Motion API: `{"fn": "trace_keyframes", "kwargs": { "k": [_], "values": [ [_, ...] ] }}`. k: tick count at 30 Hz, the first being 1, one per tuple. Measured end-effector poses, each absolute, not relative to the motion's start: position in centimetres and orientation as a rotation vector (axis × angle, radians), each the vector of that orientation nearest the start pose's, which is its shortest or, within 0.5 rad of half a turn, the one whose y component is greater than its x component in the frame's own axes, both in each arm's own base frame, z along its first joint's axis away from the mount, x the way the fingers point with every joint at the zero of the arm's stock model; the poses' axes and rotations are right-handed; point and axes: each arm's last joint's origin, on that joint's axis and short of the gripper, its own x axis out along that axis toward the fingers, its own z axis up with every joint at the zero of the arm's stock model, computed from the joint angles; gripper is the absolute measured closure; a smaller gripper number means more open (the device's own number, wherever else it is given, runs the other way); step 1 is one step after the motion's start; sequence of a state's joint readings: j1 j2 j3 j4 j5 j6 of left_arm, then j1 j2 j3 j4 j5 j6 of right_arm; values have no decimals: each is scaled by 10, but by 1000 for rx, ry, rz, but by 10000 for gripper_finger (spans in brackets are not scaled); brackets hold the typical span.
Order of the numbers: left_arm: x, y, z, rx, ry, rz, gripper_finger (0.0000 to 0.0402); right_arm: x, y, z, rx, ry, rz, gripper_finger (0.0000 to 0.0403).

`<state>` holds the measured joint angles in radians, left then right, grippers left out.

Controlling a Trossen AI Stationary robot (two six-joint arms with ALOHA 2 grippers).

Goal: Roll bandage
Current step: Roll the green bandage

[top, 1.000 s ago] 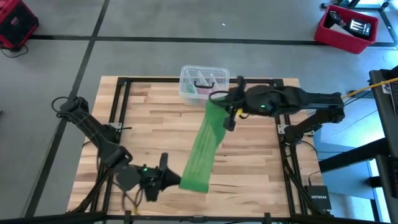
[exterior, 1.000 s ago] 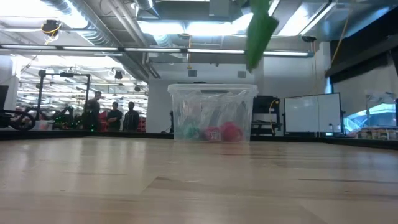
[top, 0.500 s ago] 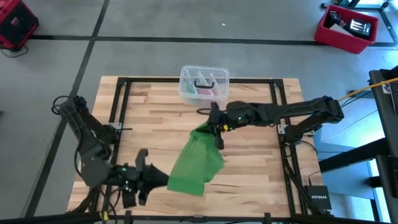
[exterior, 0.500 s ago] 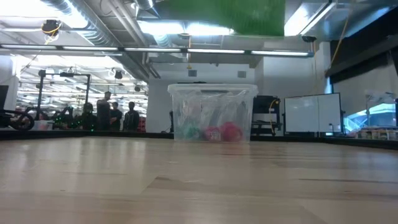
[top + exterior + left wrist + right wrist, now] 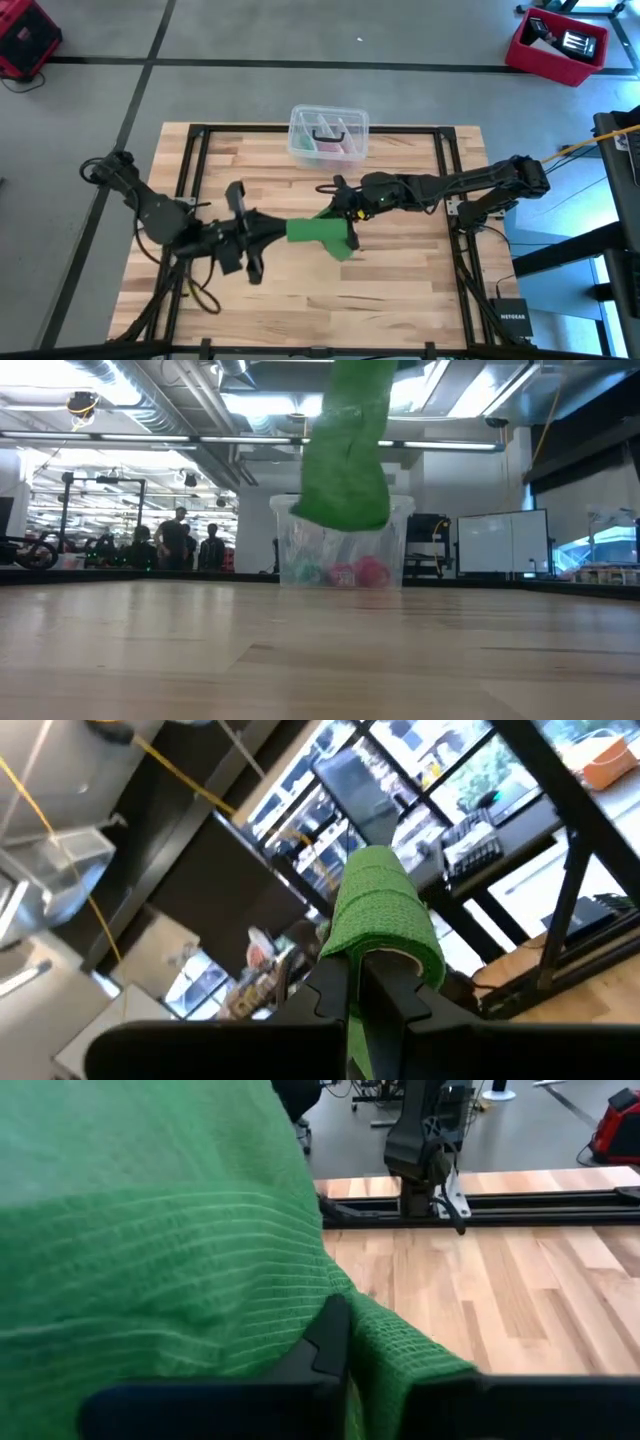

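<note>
Since a moment ago the two arms have drawn together over the middle of the table, and the bright green elastic fabric bandage [image 5: 322,234], which was stretched long from the far side down to the near edge, is now bunched short between them. The left gripper [image 5: 272,232] has swung up from the six o'clock edge to just left of the table's centre and has its dark fingers [image 5: 385,982] pressed tight together on one end of the bandage, where the ribbed cloth is wrapped over them like a small cap. The right gripper [image 5: 349,222] reaches in from three o'clock and meets the other end; its fingers [image 5: 325,1342] are nearly together with the green weave lying between and over them, a slim gap showing, so it has hold of the cloth. From table height the bandage [image 5: 348,445] hangs as a thick folded lump clear of the light butcher-block wooden tabletop [image 5: 400,290], in front of the clear plastic box [image 5: 329,135] with pink and dark items that stands at the twelve o'clock edge. Beyond the table a few people [image 5: 180,540] stand far back in the room, toward nine o'clock. On the floor a red bin [image 5: 556,45] sits out past the two o'clock corner.
</note>
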<state>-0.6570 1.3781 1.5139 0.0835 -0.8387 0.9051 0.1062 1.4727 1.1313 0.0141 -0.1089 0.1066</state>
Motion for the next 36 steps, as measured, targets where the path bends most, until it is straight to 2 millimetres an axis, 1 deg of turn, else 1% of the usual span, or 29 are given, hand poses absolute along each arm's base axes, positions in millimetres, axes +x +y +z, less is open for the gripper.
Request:
{"fn": "trace_keyframes", "kwargs": {
  "k": [3, 5, 9, 11, 13, 16, 19, 22, 24, 26, 30, 36],
  "values": [
    [245, -155, 474, 725, -62, 255, 400, 332, 38, 313, 105, 332, 196, 326],
    [246, -154, 474, 718, -62, 260, 400, 327, 37, 321, 92, 323, 181, 289],
    [246, -155, 472, 717, -45, 247, 400, 310, 31, 353, 26, 321, 69, 226],
    [246, -155, 468, 721, -20, 235, 400, 301, 30, 369, 22, 317, 46, 206],
    [246, -155, 465, 726, 6, 224, 400, 293, 30, 381, 55, 325, 58, 193],
    [248, -153, 461, 712, 36, 219, 400, 286, 31, 388, 147, 351, 120, 185],
    [248, -153, 456, 698, 73, 206, 400, 282, 33, 384, 296, 457, 160, 186],
    [248, -152, 449, 700, 124, 189, 400, 277, 34, 379, 439, 565, 161, 190],
    [247, -152, 445, 688, 156, 180, 400, 276, 34, 382, 500, 584, 158, 191],
    [247, -152, 440, 681, 191, 172, 400, 275, 34, 390, 549, 566, 146, 191],
    [247, -152, 429, 652, 250, 164, 400, 276, 31, 405, 537, 456, 65, 192],
    [243, -153, 412, 626, 344, 146, 400, 275, 25, 400, 488, 487, -3, 192]
  ]
}}
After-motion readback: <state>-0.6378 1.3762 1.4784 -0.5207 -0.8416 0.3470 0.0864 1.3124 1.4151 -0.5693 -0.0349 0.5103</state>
